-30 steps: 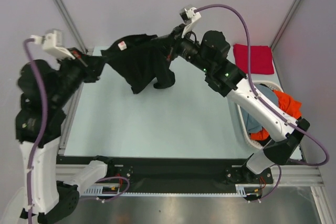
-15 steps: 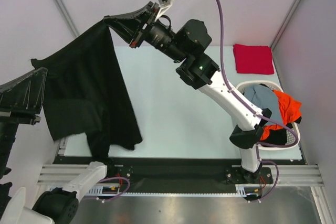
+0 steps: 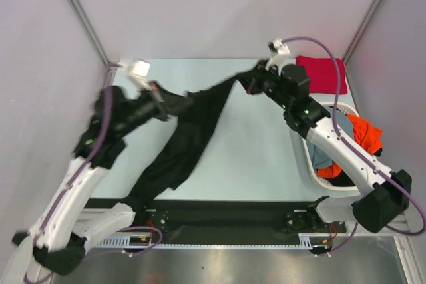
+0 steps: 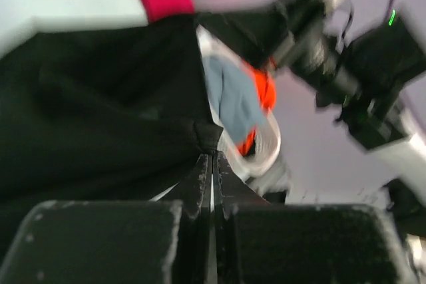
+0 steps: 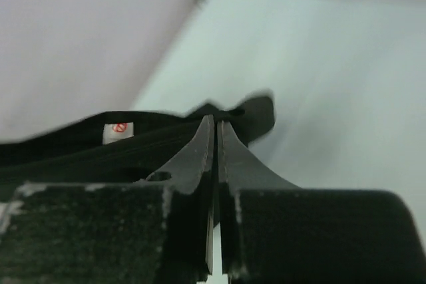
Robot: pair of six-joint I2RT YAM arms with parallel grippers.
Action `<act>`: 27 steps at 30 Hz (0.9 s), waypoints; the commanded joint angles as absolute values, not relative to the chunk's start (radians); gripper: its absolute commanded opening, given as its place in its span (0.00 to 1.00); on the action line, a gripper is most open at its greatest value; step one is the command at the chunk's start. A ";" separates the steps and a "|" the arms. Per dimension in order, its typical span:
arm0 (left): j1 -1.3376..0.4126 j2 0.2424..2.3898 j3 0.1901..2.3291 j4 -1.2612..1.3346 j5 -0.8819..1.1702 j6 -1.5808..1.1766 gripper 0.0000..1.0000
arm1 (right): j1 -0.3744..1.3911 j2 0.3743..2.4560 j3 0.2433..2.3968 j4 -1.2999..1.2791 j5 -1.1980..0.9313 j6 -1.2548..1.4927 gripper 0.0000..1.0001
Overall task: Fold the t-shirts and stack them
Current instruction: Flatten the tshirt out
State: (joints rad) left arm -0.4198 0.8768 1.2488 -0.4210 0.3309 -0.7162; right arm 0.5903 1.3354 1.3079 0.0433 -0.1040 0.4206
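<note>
Right claw (image 5: 215, 121) pinched tight on the black t-shirt (image 5: 66, 151).
Cloth stretches left from the tips, its white label (image 5: 118, 132) showing; the pale table (image 5: 319, 64) lies beyond.

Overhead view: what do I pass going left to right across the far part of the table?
left claw → black t-shirt stretched between both claws → right claw → red t-shirt → orange t-shirt
</note>
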 commanded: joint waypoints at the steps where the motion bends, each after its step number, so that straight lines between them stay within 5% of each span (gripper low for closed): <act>1: -0.658 1.001 1.168 -0.221 0.253 -0.736 0.00 | 0.430 1.249 1.131 -0.075 -0.003 0.434 0.00; 4: -0.738 1.188 1.137 -0.086 0.311 -0.779 0.00 | 0.312 1.259 1.042 -0.223 -0.066 0.431 0.00; 12: -0.864 1.614 1.436 -0.212 0.414 -0.674 0.01 | 0.097 1.359 1.048 -0.420 -0.003 0.296 0.00; 15: -0.883 1.629 1.463 -0.264 0.445 -0.622 0.18 | 0.081 1.387 1.078 -0.443 0.031 0.272 0.00; 17: -0.891 1.631 1.439 -0.328 0.495 -0.586 0.44 | 0.081 1.397 1.068 -0.413 0.023 0.255 0.01; 18: -0.891 1.612 1.430 -0.372 0.483 -0.548 0.66 | 0.080 1.422 1.074 -0.414 0.012 0.250 0.05; 20: -0.882 1.547 1.344 -0.455 0.395 -0.506 0.73 | 0.081 1.448 1.110 -0.463 0.031 0.242 0.20; 22: -0.847 1.403 1.242 -0.533 0.318 -0.500 0.75 | 0.081 1.459 1.123 -0.488 0.064 0.239 0.41; 27: -0.517 1.050 0.961 -0.606 0.232 -0.630 0.67 | 0.196 1.447 1.238 -0.589 0.225 0.163 0.62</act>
State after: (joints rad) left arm -0.6842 1.2430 1.0607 -0.5171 0.3271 -0.5762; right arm 0.1257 1.4643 1.1320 -0.5255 0.0967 0.2298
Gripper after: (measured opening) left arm 0.683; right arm 0.603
